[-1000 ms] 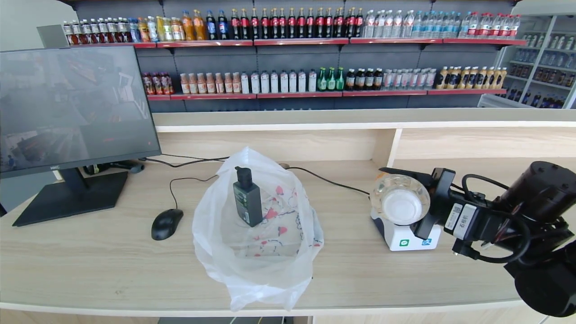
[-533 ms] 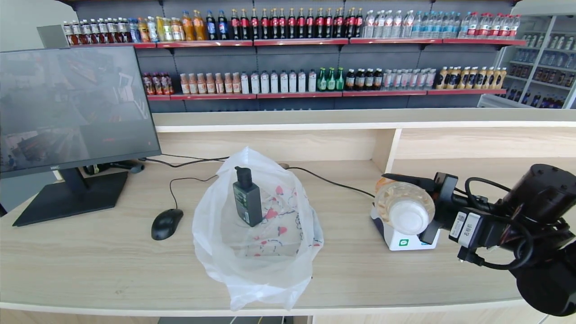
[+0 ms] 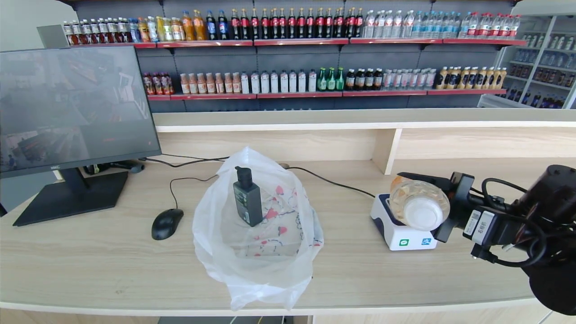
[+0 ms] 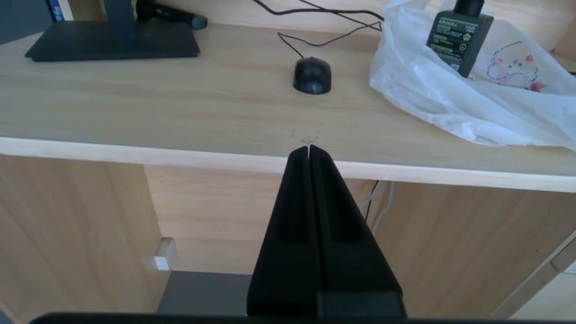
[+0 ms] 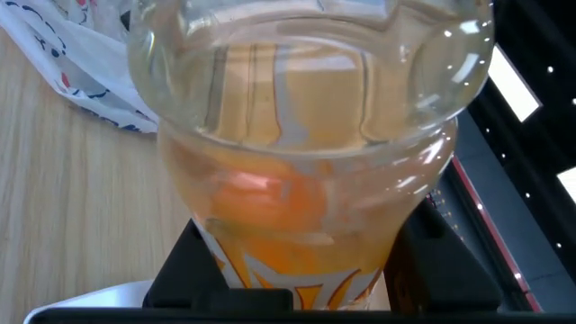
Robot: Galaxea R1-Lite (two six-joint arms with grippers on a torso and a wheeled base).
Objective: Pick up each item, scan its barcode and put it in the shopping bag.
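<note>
Right gripper (image 3: pixel 419 206) clenched on a clear plastic bottle (image 3: pixel 411 198) with an orange label. The bottle lies sideways between the jaws, one end toward the head camera, just above the white barcode scanner (image 3: pixel 402 236), which sits on the counter (image 3: pixel 90 265) beneath the jaws. Shopping bag (image 3: pixel 256 265) stands open well to the left of those jaws, a dark pump bottle (image 3: pixel 247 200) upright inside it. Left gripper (image 4: pixel 310 155) has its jaws pressed together on nothing, at the counter's front edge, with a mouse (image 4: pixel 312 75) on the counter beyond the tips.
</note>
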